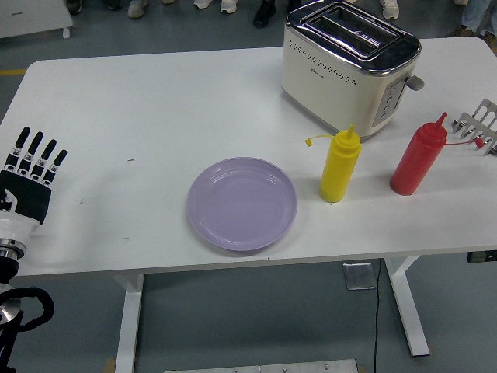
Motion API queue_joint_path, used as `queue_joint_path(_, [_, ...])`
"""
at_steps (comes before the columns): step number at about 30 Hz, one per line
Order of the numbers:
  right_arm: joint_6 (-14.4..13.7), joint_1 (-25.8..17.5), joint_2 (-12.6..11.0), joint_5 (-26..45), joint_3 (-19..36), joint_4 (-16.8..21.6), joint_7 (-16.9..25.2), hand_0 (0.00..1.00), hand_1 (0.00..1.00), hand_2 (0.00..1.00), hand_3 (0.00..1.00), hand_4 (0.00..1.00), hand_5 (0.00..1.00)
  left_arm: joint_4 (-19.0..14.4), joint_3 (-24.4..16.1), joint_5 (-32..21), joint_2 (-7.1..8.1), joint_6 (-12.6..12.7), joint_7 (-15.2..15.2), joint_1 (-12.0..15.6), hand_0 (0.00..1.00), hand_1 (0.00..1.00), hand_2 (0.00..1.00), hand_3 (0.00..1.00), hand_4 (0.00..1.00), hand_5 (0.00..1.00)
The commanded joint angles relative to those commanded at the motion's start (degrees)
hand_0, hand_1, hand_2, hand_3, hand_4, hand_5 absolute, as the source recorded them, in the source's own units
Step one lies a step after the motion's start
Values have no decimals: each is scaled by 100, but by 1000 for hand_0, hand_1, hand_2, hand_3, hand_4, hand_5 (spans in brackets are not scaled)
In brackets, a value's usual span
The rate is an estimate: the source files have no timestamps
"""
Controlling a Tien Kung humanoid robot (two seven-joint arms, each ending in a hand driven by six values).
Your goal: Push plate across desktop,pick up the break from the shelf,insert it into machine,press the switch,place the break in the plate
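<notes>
With the plate (241, 203) sitting mid-bench, left of the yellow bottle (339, 166), the push looks finished; the left hand (29, 188) rests far left of it, fingers straight and apart, empty. Next comes toasting the bread, which isn't visible.

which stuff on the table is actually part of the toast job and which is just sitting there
Part of the job:
plate, purple, empty, near front edge
toaster, at the back, slots empty
rack, at right edge, no bread on it
left hand, open, at left edge

Just sitting there:
yellow bottle, right of the plate
red bottle, further right

No bread in view.
</notes>
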Motion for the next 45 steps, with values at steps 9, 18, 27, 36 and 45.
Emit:
queue_joint_path(9, [57, 845, 377, 651, -632, -471, -97, 336, 312, 368, 435, 170, 2, -8, -73, -17, 23, -6, 8, 47, 812, 862, 915, 863, 647, 998])
queue_joint_path(18, [41, 1403, 906, 721, -1246, -1094, -169, 335, 312, 365, 432, 166, 2, 5, -67, -12, 21, -2, 9, 57, 811, 860, 914, 862, 642, 998])
queue_joint_path(27, [-59, 1677, 1369, 616, -1658, -1692, -171, 333, 312, 364, 431, 157, 2, 22, -54, -5, 22, 4, 4, 40, 810, 860, 913, 861, 638, 998])
queue_joint_path(36, [-109, 1713, 1577, 527, -2000, -2116, -140, 333, 313, 364, 431, 153, 2, 40, -46, -1, 16, 10, 0, 15, 810, 860, 913, 861, 638, 998])
queue_joint_path(45, [-124, 1723, 1705, 492, -2096, -2256, -137, 336, 314, 365, 432, 149, 2, 63, -36, -3, 9, 12, -6, 0, 810, 860, 913, 861, 638, 998])
